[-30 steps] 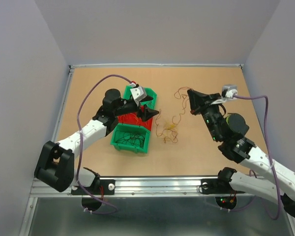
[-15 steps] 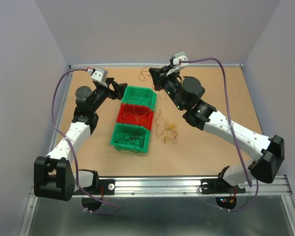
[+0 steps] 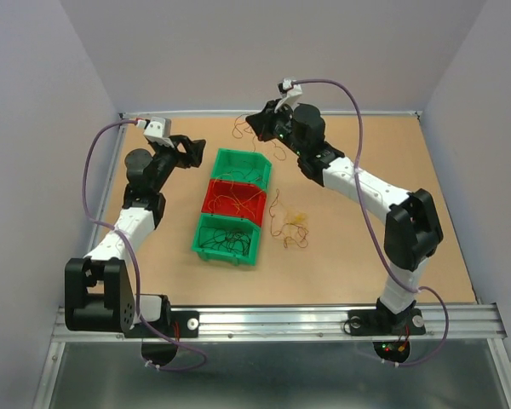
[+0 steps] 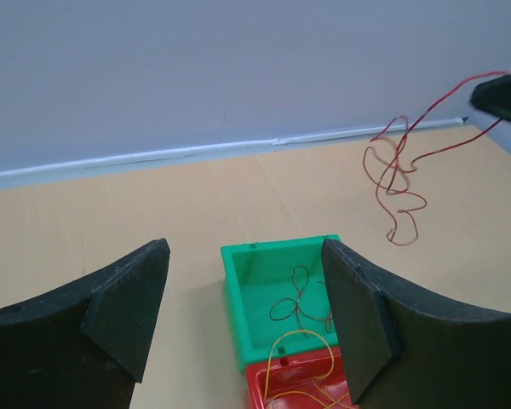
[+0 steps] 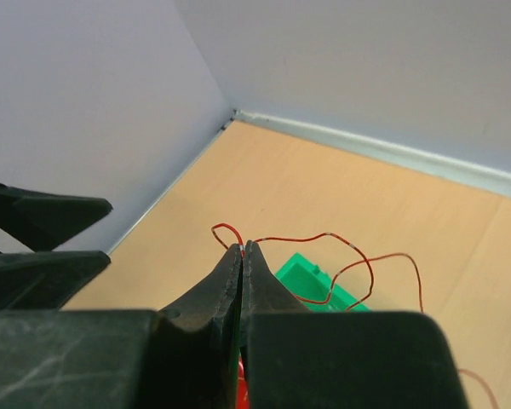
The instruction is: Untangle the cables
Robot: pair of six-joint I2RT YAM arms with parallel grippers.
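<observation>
A reddish cable (image 5: pixel 324 256) is pinched partway along between the closed fingertips of the right gripper (image 5: pixel 241 252) and is held up near the far edge of the table (image 3: pixel 366 256), just beyond the far green bin (image 3: pixel 243 168); its curly free length (image 4: pixel 396 183) hangs in the air toward the far edge. A loose tangle of orange-yellow and dark strands (image 3: pixel 289 226) is seen on the bare table surface near the centre, just right of the bins. Three bins are set in a row running from far to near, left of centre: far green, red (image 3: pixel 234 198), near green (image 3: pixel 227 239). Thin strands are seen lying in each of them. The left gripper (image 4: pixel 247 307) is held wide apart, nothing between its fingers (image 4: pixel 128 298), above the table just left of the far green bin, toward the far-left corner.
</observation>
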